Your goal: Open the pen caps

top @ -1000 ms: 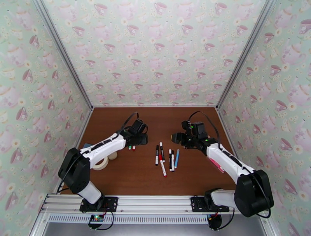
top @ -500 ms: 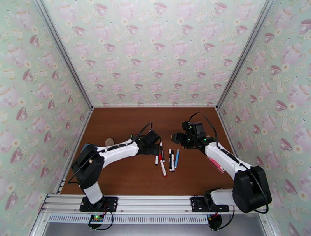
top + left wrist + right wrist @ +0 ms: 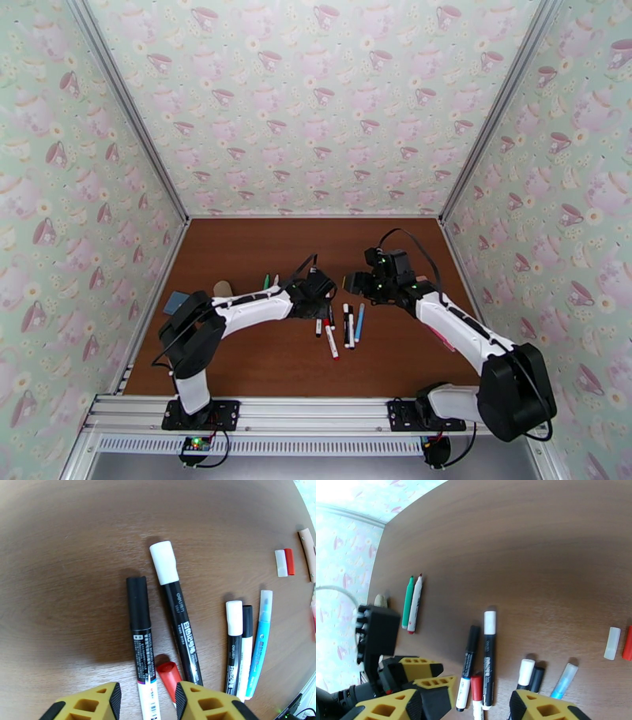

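Left tool (image 3: 146, 696) hangs low over the brown table (image 3: 59, 559), jaws partly open, straddling the white end of a black-capped pen (image 3: 139, 614) with a red-capped pen (image 3: 169, 675) just beside it, neither visibly pinched. Right tool (image 3: 474, 705) hovers near, jaws wide and empty, above the same cluster, where a white-capped black pen (image 3: 173, 598), a touching pair (image 3: 237, 649) and a light blue pen (image 3: 258, 638) lie fanned out, all capped. Two loose caps (image 3: 284, 562), white and red, lie together off to one side, while a green pen (image 3: 407, 600) and a white pen (image 3: 415, 598) lie side by side apart from the cluster.
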Controlling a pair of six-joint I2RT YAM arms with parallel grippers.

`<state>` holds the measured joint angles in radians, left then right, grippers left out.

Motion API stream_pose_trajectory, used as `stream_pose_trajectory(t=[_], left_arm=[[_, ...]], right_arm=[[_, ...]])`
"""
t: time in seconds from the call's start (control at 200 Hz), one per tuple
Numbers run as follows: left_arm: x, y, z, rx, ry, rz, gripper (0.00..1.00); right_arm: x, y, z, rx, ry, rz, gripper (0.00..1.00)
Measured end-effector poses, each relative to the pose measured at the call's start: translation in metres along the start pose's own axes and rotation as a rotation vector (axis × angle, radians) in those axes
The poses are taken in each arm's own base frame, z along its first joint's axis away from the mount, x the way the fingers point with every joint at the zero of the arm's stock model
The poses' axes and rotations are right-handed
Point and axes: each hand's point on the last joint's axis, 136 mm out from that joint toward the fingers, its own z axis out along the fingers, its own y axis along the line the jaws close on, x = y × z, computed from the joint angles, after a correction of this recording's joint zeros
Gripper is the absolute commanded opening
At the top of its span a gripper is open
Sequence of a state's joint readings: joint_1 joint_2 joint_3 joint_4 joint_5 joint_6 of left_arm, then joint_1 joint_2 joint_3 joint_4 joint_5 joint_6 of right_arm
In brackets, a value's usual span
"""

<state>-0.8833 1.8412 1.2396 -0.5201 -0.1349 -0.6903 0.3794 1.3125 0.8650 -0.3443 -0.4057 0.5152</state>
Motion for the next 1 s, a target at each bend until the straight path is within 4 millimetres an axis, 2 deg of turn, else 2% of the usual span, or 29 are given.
stream_pose_trajectory(t=[0.341, 0.571, 0.761, 0.997], left_arm=[[0.005, 0.013, -0.003, -0.067, 0.019, -0.005, 0.42], [-0.002, 0.003, -0.012, -0.061, 0.014, -0.008, 0.40], [-0.003, 0.003, 0.001, -0.086, 0.038, -0.007, 0.39], [-0.003, 0.013, 0.011, -0.122, 0.064, -0.019, 0.39]], right_arm=[[0.023, 0.011, -0.001, 0.007, 0.064, -0.081, 0.62], [0.024, 0.014, -0.018, 0.019, 0.046, -0.117, 0.61], [0.030, 0.010, -0.021, 0.038, 0.064, -0.126, 0.61], [0.024, 0.006, -0.029, 0.080, 0.018, -0.132, 0.61]])
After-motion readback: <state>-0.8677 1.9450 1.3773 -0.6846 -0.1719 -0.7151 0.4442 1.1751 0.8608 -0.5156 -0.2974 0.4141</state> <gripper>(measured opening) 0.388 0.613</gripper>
